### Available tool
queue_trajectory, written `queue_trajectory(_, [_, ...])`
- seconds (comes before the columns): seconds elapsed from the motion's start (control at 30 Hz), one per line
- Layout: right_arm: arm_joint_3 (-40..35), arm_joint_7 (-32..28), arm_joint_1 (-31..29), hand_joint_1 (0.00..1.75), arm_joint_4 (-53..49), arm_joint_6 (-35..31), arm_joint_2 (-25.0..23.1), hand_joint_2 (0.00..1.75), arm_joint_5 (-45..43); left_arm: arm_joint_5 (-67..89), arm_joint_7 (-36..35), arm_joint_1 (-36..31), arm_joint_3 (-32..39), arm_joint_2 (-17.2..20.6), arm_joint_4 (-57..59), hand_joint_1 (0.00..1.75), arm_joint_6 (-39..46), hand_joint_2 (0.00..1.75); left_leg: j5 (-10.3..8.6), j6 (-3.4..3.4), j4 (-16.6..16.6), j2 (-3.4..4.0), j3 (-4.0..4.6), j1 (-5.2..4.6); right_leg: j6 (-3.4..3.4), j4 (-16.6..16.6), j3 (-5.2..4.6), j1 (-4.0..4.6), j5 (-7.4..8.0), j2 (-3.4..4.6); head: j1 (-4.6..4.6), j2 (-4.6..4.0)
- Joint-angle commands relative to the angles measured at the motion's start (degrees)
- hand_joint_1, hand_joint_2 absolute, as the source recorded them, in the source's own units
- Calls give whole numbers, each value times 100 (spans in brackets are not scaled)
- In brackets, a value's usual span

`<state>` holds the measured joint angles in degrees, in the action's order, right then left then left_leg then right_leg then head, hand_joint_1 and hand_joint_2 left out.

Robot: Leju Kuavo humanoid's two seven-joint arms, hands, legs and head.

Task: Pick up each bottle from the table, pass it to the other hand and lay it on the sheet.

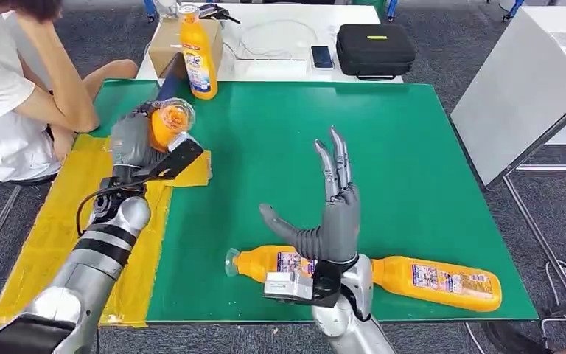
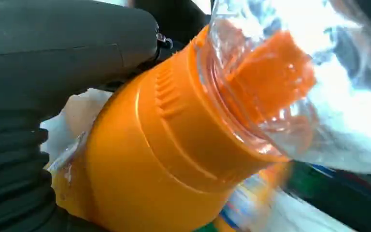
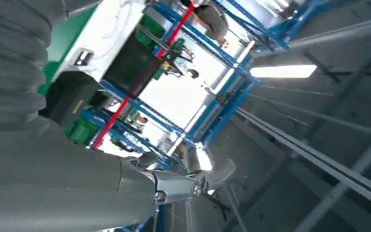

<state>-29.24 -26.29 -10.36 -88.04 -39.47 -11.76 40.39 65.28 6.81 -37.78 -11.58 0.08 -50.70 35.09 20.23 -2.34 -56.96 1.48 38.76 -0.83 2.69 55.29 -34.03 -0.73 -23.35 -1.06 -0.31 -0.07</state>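
left hand (image 1: 134, 140) fingers (image 1: 121, 136) wrapped around orange bottle (image 1: 168, 122)

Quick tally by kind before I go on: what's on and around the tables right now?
Orange bottles: 4, one gripped by the left hand, namely
Yellow sheet: 1
Black case: 1
Cardboard box: 1
Phone: 1
Total: 8

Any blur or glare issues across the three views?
Head view: sharp, evenly lit. Left wrist view: held bottle so close its clear cap smears, background blurred. Right wrist view: tilted toward the ceiling, strip light blown out, finger in focus.
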Motion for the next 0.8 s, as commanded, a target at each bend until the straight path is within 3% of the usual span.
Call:
queue_trajectory(0.03, [-357,238,-296,0,-201,561,481,175,-289,2321,-1207,-534,-113,538,2252,175,481,175,12,15,0,7,-30,5,-9,-3,26,1,-5,21,-2,2])
queue_trajectory(0.2, [-349,201,-307,0,-218,469,553,175,-330,2472,-1126,-360,-55,608,2503,175,486,175,9,13,2,4,-24,5,-8,-5,20,2,-3,15,-2,0])
queue_trajectory(0.37, [-201,112,-191,0,-329,737,728,175,-658,1809,102,479,288,642,2689,175,183,175,20,16,9,17,-50,1,-10,-12,43,-3,-8,36,-2,0])
queue_trajectory(0.6, [-196,105,-199,0,-312,739,715,175,-662,1791,131,491,295,630,2690,175,190,175,23,23,-7,-1,-36,10,-14,1,33,4,-16,19,0,0])
queue_trajectory(0.77, [-140,89,-263,0,-122,806,689,175,-701,1106,866,875,559,407,2608,175,101,175,18,20,3,2,-37,5,-20,-5,32,1,-17,23,-2,0])
queue_trajectory(0.8, [-141,83,-276,0,-93,828,683,175,-711,986,976,901,601,370,2609,168,101,175,16,18,5,3,-34,2,-17,-5,31,-1,-14,23,-2,0])
